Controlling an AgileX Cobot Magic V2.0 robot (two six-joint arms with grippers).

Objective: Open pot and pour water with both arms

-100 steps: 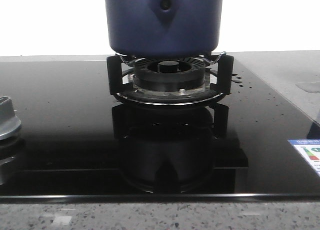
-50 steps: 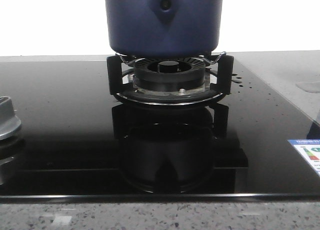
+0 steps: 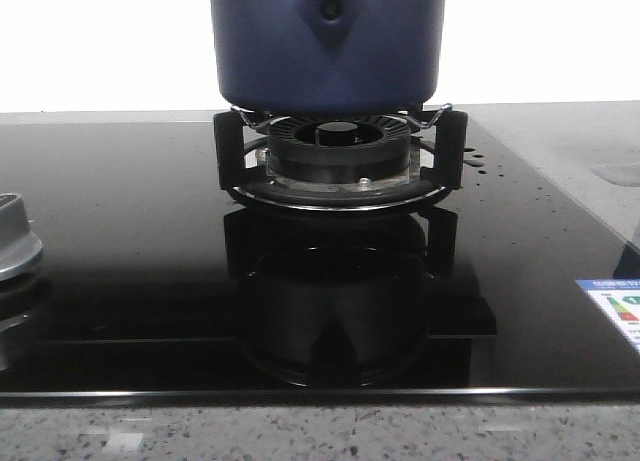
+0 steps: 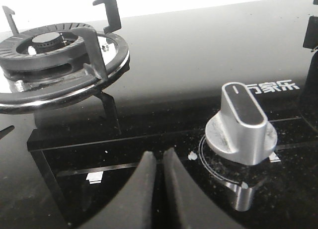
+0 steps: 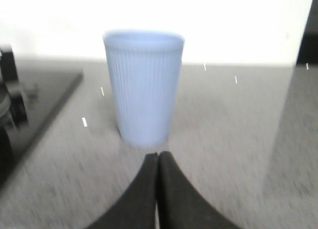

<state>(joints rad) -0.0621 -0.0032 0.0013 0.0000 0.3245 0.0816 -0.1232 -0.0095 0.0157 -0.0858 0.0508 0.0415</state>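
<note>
Nothing has moved: pot (image 3: 327,43) sits on the burner (image 3: 338,156). Both grippers, left (image 4: 160,162) and right (image 5: 158,162), are clenched empty; release them before the lid.

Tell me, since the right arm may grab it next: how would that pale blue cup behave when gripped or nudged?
The cup looks thin-walled and plastic, so probably light and somewhat squeezable. It is tall with a narrower base, so a sideways nudge could tip it. Its ribbed sides should help the right gripper, jaws now closed, against slipping.
</note>
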